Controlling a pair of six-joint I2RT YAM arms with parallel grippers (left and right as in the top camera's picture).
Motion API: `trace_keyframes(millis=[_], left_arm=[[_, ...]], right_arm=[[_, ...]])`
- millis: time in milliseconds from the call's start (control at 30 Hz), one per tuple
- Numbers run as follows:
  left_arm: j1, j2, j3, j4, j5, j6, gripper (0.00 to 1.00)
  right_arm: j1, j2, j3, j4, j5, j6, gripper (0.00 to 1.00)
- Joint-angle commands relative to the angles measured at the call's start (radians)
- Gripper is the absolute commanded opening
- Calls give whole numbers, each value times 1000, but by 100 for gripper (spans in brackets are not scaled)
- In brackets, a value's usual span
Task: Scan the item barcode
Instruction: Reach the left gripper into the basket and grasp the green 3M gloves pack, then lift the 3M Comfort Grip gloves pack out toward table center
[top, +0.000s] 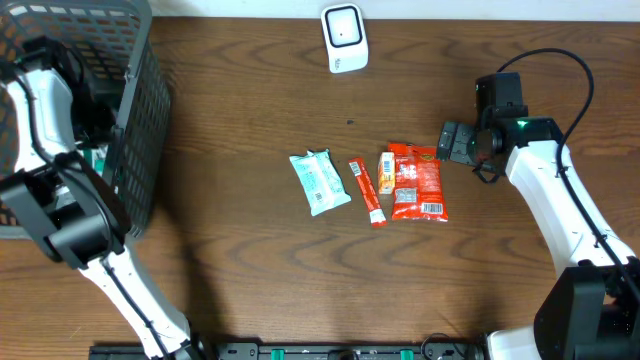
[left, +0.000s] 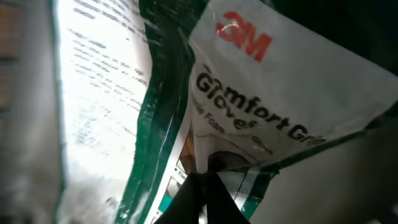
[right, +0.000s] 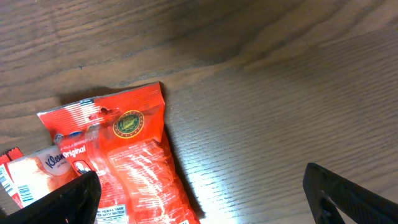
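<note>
At nine o'clock, deep in the black mesh basket (top: 140, 110), the left gripper (left: 202, 190) had its fingers pressed together on the lower edge of a 3M Comfort Grip glove packet (left: 267, 93). It was apparently pinching the film. The packet was glossy, crinkled plastic (white, green-bordered). The right gripper (right: 202, 199) hung spread wide and empty at three o'clock of a slick red snack bag (right: 134, 168).
</note>
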Motion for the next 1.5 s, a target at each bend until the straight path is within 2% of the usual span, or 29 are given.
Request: trace_keyframes(millis=[0,300,367,400,433,500,733,933,1167,1367,1433,1467], left_arm=[[3,-82,23,-8,-1,-35,7],[3,-82,-32,20,-1,-34,9],[3,-82,-33,24,-1,-35,42],[3,-82,-33,24,-1,-34,56],[3,-82,-33,24,-1,-35,64],[3,-80,-33,24,0,-35,70],[3,-66,-38,44,95,-33,78],[2,-64,-87,74,104,-30,78],[3,-61,-251,228,103,-21,79],[3,-60,-378,347,-28,-15,80],[6,-60,-391,357,-40,-15,77],[8,-60,-391,359,-39,-16,68]], right_arm=[[0,-2,10,0,10,3,99],[0,-2,10,-1,10,3,99],[0,-2,10,0,10,3,99],[0,-2,10,-1,10,3,99],[0,-2,10,0,10,3,99],[0,-2,10,0,10,3,99],[-1,-2,10,0,10,3,99],[0,-2,10,0,10,3,99],[0,-2,10,0,10,3,99],[0,-2,10,0,10,3,99],[0,-2,10,0,10,3,99],[0,-2,10,-1,10,3,99]])
